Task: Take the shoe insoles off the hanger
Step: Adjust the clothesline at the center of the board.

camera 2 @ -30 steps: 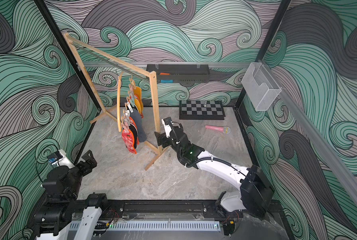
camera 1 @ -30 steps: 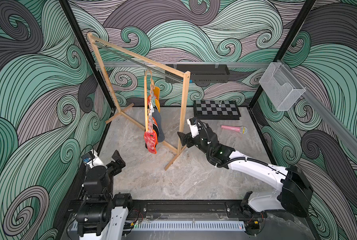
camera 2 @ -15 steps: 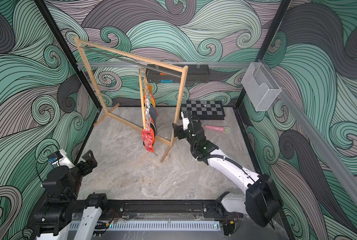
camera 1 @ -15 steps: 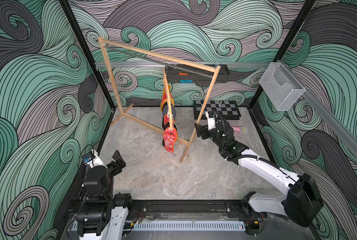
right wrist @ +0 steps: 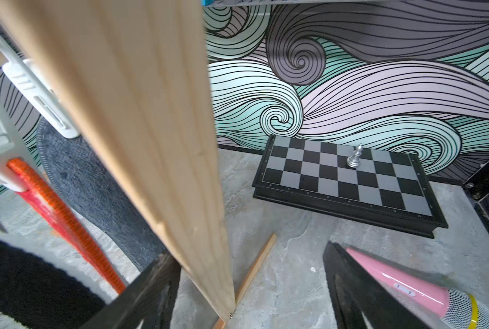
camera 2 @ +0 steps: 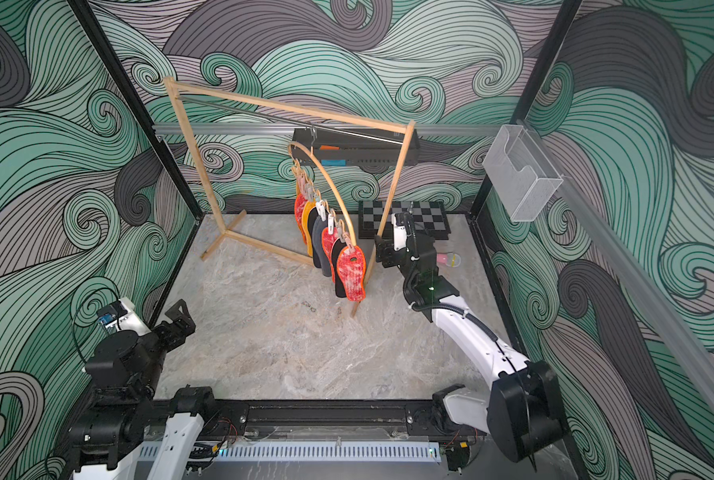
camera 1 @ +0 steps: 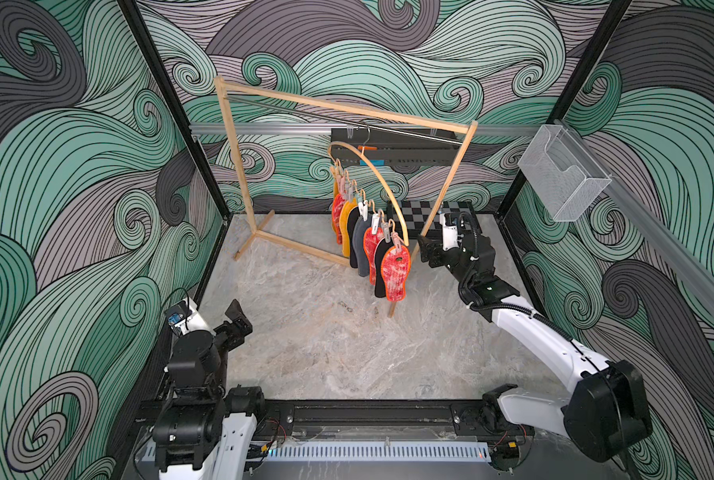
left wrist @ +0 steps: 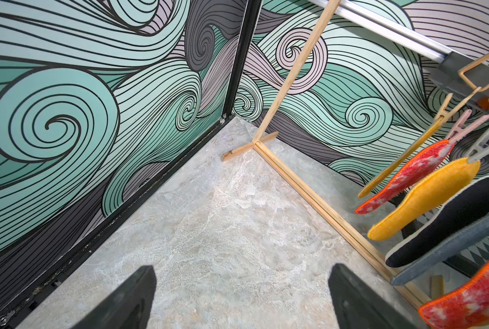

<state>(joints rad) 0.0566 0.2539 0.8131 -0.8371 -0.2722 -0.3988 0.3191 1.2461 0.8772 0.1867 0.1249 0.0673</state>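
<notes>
One hanger (camera 1: 388, 191), a pale wooden arch, hooks onto the metal rod (camera 1: 305, 114) under the top bar of one big wooden rack (camera 1: 347, 107). The rack stands slantwise on the marbled surface (camera 1: 326, 353), running from near the far-left corner toward the middle of the right edge. The hanger sits closer to the rack's right post (camera 1: 450, 187) than to the left one.

Eight shoe insoles (camera 1: 394, 270) hang in a row below the arch, each from its own peg (camera 1: 375, 222). Counted in both top views, there are two mustard yellow, two black, one dark grey and three mottled red and white. The mottled one nearest the near edge has a bright orange border. All eight are on the hanger.

The right claw (camera 1: 428, 251) is low at the rack's right post. In the right wrist view its jaws stand apart with the post between them, close by one finger (right wrist: 152, 284) and with a clear gap to the other, so nothing is gripped. The left claw (camera 1: 236, 316) hangs over the near-left corner, jaws spread wide and empty.

One chessboard (camera 1: 425, 212) lies by the far edge with one silver chess piece (right wrist: 354, 158) on it, and one pink microphone (right wrist: 402, 282) lies near the right claw
</notes>
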